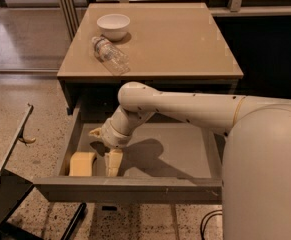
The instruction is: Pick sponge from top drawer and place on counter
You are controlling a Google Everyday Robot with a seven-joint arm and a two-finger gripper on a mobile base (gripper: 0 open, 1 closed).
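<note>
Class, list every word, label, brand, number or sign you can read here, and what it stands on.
None can be read.
Bottle on the counter: any label is too blurred to read.
Gripper in the top drawer, beside the sponge: no text seen.

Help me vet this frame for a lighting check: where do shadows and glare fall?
Camera view: the arm throws a dark shadow on the top drawer floor, next to the gripper, which hangs low beside the lit sponge. Camera view again: the counter shows a soft sheen, no harsh glare; the recess under it is dark.
</note>
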